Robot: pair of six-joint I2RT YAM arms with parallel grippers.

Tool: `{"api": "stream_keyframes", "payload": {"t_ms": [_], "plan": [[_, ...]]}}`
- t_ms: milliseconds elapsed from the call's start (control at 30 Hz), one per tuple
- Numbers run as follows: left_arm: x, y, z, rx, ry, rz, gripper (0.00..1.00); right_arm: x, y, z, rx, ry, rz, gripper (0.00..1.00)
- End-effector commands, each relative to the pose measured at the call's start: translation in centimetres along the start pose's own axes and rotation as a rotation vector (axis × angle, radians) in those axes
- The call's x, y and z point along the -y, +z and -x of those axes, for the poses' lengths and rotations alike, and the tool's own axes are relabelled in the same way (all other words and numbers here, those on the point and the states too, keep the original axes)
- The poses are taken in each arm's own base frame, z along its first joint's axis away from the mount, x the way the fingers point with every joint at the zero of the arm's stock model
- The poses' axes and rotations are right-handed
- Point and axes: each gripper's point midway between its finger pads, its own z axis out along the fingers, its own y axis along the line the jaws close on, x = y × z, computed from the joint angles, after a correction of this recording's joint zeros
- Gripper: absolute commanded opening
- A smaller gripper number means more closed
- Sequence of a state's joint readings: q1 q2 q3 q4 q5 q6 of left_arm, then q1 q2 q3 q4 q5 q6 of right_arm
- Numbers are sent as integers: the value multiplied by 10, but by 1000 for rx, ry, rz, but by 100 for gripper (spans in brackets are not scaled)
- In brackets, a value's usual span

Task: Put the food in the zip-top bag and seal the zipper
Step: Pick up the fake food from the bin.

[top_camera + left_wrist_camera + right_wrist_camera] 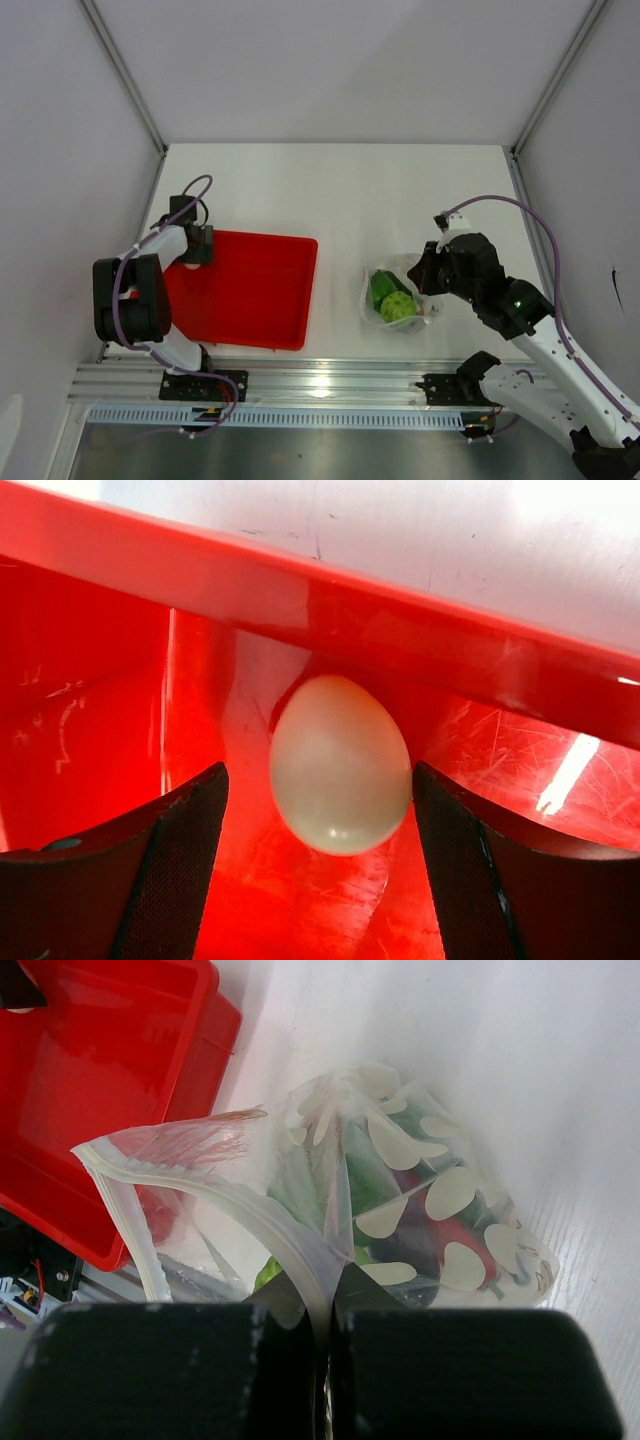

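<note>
Left gripper [318, 780] stands wide, jaws either side of a white egg [340, 765] in the red tray's [400, 630] corner. Close evenly across its middle, gently, or it may squirt out. Right gripper [330, 1360] pinches the zip-top bag [420, 1190] at its zipper [215, 1192] on the worktop [350, 190], vegetables [392, 298] inside.

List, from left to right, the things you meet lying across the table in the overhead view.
red tray → zip-top bag → right gripper, pinching the bag's right edge.
</note>
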State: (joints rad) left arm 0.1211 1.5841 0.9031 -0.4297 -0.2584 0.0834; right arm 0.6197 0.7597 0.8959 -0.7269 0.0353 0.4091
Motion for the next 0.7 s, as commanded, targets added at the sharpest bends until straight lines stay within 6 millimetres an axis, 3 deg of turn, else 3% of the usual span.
{"api": "stream_keyframes", "payload": {"t_ms": [0,400,667], "plan": [[-1,0,20,56,-20,1,76,-7,-4,16,62,-2,31,0],[1,4,33,107,-11,-6,70,-6,-5,15,57,0,22,0],[2,6,33,93,5,-13,56,-5,-5,18,55,-5,13,0]]}}
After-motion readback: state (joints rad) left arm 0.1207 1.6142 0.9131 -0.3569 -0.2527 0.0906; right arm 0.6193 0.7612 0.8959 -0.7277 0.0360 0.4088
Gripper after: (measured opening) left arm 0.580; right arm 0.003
